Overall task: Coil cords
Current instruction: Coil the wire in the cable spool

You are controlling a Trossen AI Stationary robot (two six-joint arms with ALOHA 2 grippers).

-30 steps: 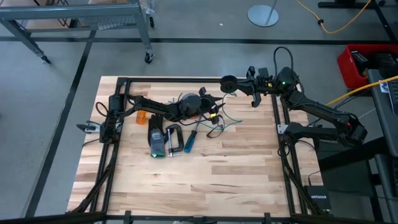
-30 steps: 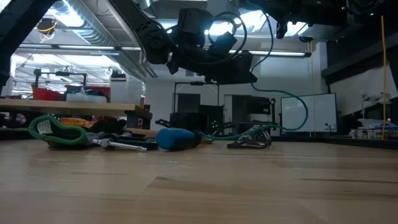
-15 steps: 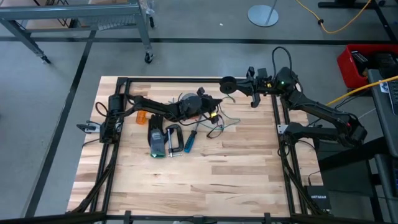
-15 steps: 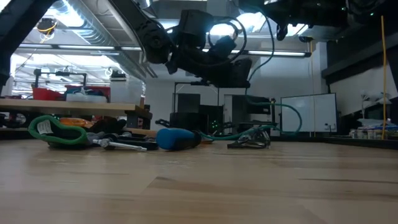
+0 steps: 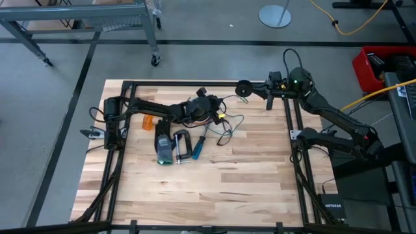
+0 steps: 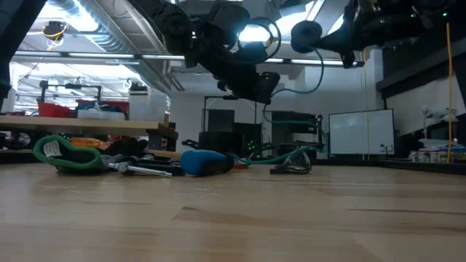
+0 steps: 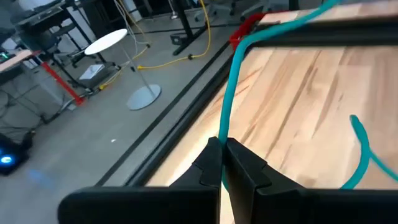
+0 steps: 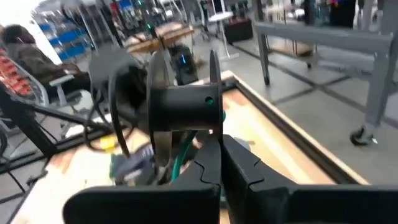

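Observation:
A thin teal cord (image 7: 231, 81) runs from a black spool (image 5: 245, 88) near the far edge down to my left gripper (image 7: 222, 152), which is shut on it. The rest of the cord (image 5: 235, 125) lies slack on the wood beside a tangled black cord (image 5: 225, 136). In the low view this tangle (image 6: 291, 164) rests on the table. My right gripper (image 8: 221, 146) is shut at the spool (image 8: 183, 106) and carries it in the air (image 6: 307, 36) by the table's far right. My left gripper pinches a single strand of the teal cord (image 7: 222, 134) between its two fingertips. The fingers point nearly level toward the table's right, and the cord rises from them toward the spool, clear of the table. My right gripper is shut at the spool's edge near one flange (image 8: 211, 127). Its own fingers hide the exact place. The spool is lifted clear, its axis lying across the fingers.
On the table's left middle lie an orange piece (image 5: 149, 121), a black and grey glove with a green cuff (image 5: 162, 146), a clamp (image 5: 182, 144) and a blue-handled screwdriver (image 5: 198, 146). A black frame (image 5: 195, 82) borders the table. The near half is bare wood.
My left gripper has drawn back a little toward the table's left and tipped upward. My right gripper has shifted the spool slightly toward the right edge and turned. The teal cord's long hanging loop has been taken up and is shorter.

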